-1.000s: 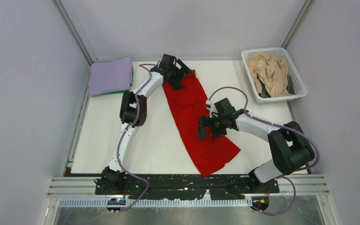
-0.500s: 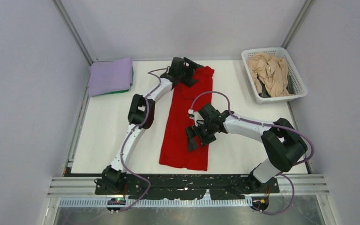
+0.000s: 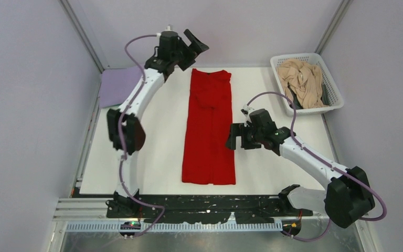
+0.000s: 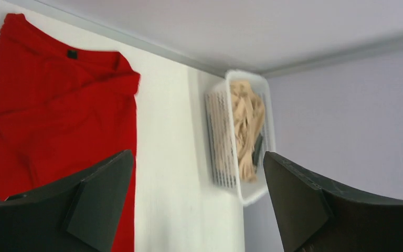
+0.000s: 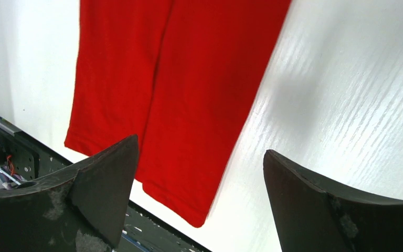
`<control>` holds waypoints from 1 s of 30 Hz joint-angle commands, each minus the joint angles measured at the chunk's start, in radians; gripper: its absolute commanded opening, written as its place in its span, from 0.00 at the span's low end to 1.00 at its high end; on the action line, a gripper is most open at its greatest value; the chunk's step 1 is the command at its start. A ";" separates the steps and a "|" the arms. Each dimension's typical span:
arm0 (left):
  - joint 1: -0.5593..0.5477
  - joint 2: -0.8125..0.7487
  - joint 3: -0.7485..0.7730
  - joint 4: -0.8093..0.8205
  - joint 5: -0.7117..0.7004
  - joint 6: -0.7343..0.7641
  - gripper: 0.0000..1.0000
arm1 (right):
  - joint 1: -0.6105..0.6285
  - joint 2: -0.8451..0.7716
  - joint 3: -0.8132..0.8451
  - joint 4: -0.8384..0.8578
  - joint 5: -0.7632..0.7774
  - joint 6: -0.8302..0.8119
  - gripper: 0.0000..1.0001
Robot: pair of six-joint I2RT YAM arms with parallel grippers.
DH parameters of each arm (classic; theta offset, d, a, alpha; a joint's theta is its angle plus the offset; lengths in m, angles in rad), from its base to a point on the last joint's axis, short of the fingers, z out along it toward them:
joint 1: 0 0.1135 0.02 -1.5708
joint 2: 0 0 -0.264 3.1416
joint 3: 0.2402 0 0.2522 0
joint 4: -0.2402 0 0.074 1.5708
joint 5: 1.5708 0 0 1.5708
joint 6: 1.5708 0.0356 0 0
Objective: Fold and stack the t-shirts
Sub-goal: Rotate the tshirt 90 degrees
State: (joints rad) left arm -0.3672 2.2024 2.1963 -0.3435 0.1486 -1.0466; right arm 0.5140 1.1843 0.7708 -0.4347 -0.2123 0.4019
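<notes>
The red t-shirt (image 3: 210, 128) lies flat at the table's middle, folded into a long narrow strip with its collar at the far end. It also shows in the left wrist view (image 4: 57, 121) and the right wrist view (image 5: 178, 94). My left gripper (image 3: 198, 46) (image 4: 198, 155) hangs open and high above the table's back edge, left of the collar. My right gripper (image 3: 233, 140) (image 5: 200, 146) is open just right of the strip, holding nothing. A folded lavender t-shirt (image 3: 116, 84) lies at the back left, partly hidden by the left arm. A crumpled beige t-shirt (image 3: 301, 81) (image 4: 246, 126) fills the basket.
The white lattice basket (image 3: 336, 100) stands at the back right corner, with something dark under the beige cloth. Grey walls close in the table on three sides. The black base rail (image 3: 210, 207) runs along the near edge.
The red shirt has swung from a slant to lie straight. The left gripper has risen off its collar end and back. The right gripper has moved off the cloth to its right.
</notes>
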 commanded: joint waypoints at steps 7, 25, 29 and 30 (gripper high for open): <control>-0.149 -0.941 -1.136 -0.083 0.021 0.352 1.00 | 0.008 -0.147 -0.189 0.029 -0.063 -0.013 0.95; -0.249 -1.178 -1.761 0.012 0.106 0.200 0.47 | 0.154 -0.160 -0.412 0.139 -0.130 0.115 0.69; -0.249 -1.084 -1.751 0.025 0.117 0.209 0.34 | 0.167 -0.108 -0.410 0.168 -0.139 0.129 0.56; -0.250 -1.067 -1.751 0.028 0.122 0.211 0.31 | 0.170 -0.094 -0.409 0.171 -0.140 0.132 0.55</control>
State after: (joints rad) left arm -0.6125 1.0760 0.4374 -0.3759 0.2413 -0.8387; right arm 0.6697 1.0424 0.3759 -0.2928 -0.3504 0.5117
